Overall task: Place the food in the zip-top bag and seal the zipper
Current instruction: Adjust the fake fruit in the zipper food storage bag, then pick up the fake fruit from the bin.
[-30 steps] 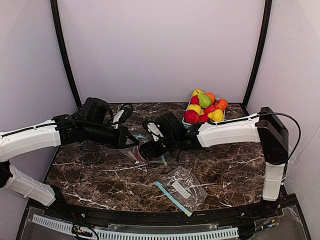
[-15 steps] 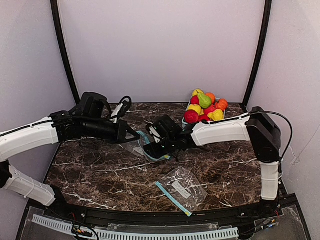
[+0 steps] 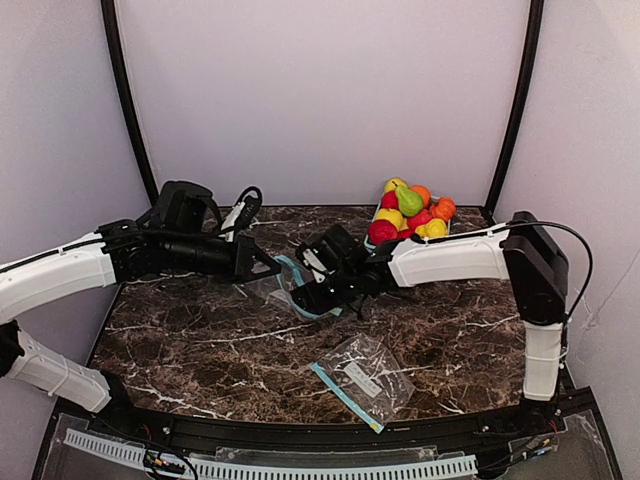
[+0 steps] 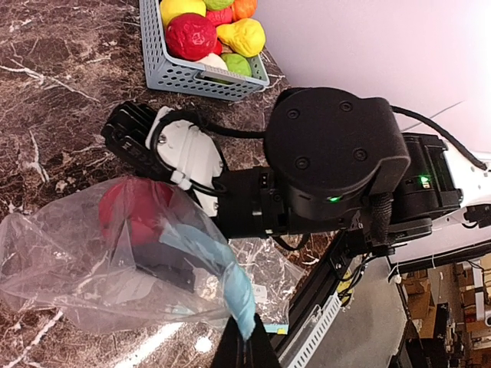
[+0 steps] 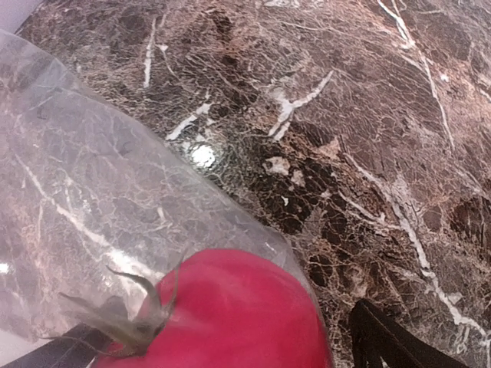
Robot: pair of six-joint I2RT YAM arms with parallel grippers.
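With the left fingers [image 4: 232,354] pinching the bag [image 4: 61,268] at its rim, we must back the wide-open right fingers [image 5: 387,345] out, leaving the red fruit [image 5: 230,314].

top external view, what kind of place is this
Likely a robot test booth, not a kitchen: plain pale enclosure walls, white-and-black left arm and right arm at a dark marble-patterned table, light-blue slatted basket of glossy toy fruits.
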